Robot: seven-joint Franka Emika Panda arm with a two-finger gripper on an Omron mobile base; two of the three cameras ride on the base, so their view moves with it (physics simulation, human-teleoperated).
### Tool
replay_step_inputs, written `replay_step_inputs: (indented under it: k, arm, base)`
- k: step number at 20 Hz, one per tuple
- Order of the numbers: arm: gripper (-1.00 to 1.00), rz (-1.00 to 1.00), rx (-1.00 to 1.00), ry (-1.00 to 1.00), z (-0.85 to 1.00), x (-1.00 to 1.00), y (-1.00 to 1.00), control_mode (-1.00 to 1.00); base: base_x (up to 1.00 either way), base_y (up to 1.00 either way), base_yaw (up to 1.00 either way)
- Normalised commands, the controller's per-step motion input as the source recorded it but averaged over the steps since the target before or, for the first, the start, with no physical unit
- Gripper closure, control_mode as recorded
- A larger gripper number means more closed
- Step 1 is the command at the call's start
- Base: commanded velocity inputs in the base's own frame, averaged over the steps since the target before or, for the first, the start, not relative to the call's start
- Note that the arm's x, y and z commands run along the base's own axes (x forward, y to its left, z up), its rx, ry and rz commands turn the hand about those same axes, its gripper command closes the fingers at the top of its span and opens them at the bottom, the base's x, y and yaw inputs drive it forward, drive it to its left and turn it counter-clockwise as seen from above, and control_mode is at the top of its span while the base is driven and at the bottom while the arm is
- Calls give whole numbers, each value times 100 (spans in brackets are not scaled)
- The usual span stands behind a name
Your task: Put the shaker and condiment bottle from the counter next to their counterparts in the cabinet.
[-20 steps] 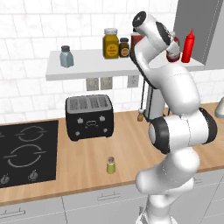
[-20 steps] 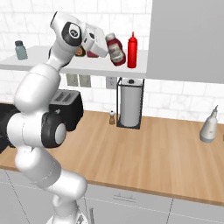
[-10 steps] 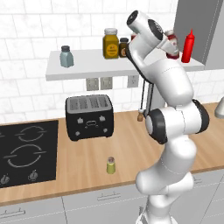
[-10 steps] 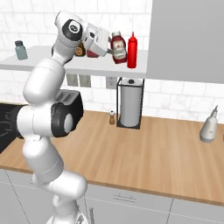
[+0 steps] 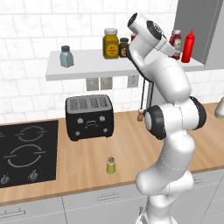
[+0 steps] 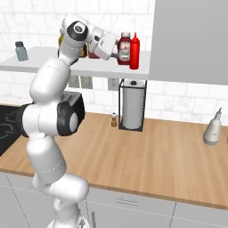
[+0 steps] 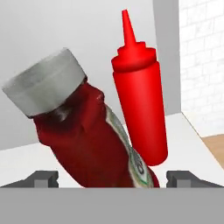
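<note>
My gripper (image 6: 116,49) is shut on the short red condiment bottle (image 6: 124,47) with its white cap, up at the white shelf board (image 6: 40,65) of the cabinet. The bottle (image 7: 92,140) leans between my fingertips (image 7: 43,178), close beside the tall all-red squeeze bottle (image 7: 140,92), which stands upright by the grey cabinet panel (image 6: 191,40). From the left, the held bottle (image 5: 176,43) is just left of the squeeze bottle (image 5: 188,46). The yellow-green shaker (image 5: 111,165) stands on the wooden counter (image 5: 131,148) near its front. The pale blue-grey shaker (image 5: 65,56) is at the shelf's left end.
An amber jar (image 5: 110,43) and a dark jar (image 5: 124,47) stand mid-shelf behind my arm. On the counter are a black toaster (image 5: 89,116), a stove top (image 5: 24,151), a tiny brown shaker (image 6: 114,119), a paper towel holder (image 6: 132,104) and a grey dispenser bottle (image 6: 213,129).
My arm has carried the condiment bottle along the shelf toward the squeeze bottle, and the bottle has come closer to upright. The shaker on the counter has not moved.
</note>
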Motion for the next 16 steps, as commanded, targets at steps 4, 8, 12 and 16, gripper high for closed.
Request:
replay_step_inputs:
  k: [4, 8, 12, 16]
  arm:
    - [-100, -9, 0, -6, -33, 1, 10, -100]
    - [-100, -5, 1, -2, -19, 0, 33, -100]
    - [-100, -2, 4, 0, -10, 12, 56, -100]
    - [-100, 1, 1, 0, -14, 1, 92, -100]
  base:
    - [0, 0, 0]
    - [0, 0, 0]
    - [0, 0, 0]
    - [0, 0, 0]
